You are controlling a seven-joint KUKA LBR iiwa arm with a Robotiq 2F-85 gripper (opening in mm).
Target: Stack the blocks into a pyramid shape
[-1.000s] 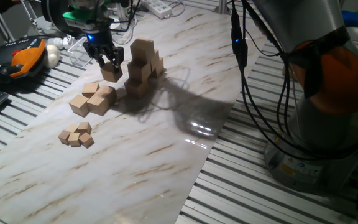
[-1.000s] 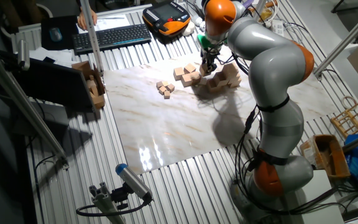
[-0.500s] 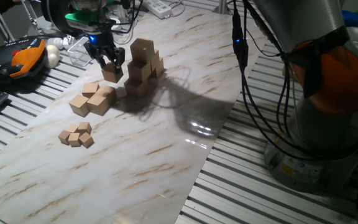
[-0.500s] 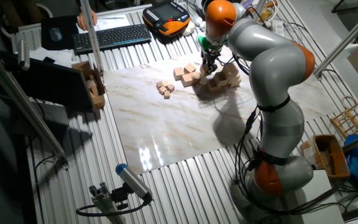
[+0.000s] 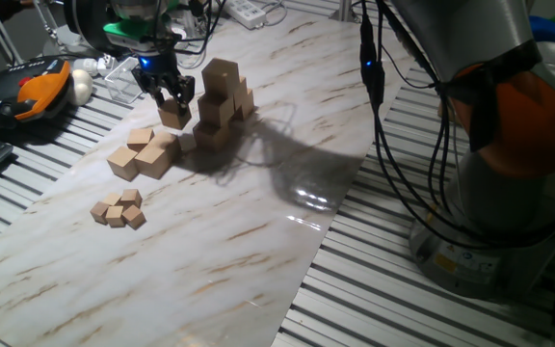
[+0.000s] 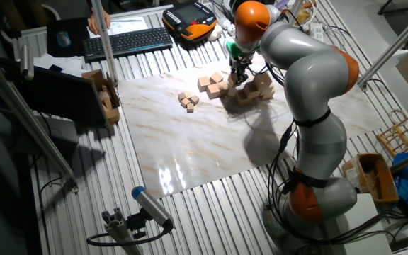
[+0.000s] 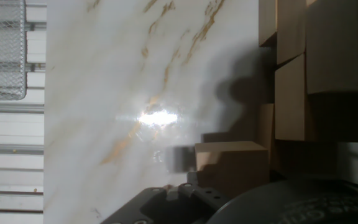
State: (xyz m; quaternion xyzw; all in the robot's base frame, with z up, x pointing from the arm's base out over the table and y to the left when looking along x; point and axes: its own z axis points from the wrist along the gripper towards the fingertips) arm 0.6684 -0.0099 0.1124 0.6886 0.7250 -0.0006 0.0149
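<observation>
My gripper [image 5: 170, 96] is shut on one pale wooden block [image 5: 173, 116] and holds it low over the marble board, just left of the stacked blocks [image 5: 222, 100]. That stack is a few layers high, with one block on top. From the other fixed view the gripper [image 6: 238, 74] hangs between the stack [image 6: 256, 88] and a loose group of blocks [image 6: 213, 83]. Those loose blocks [image 5: 144, 153] lie front-left of the gripper. The hand view has the held block [image 7: 232, 165] at the bottom and the stack [image 7: 303, 68] at the right edge; the fingers show dark along the bottom edge.
Several much smaller wooden cubes [image 5: 118, 209] lie nearer the board's front-left. An orange-and-black pendant [image 5: 37, 89] and a clear plastic box [image 5: 118, 79] sit left of the board on the slatted table. Cables [image 5: 379, 106] hang beside the robot base [image 5: 509, 145] at right.
The gripper and its block have edged slightly down and toward the stack. The stack and the loose blocks have not moved.
</observation>
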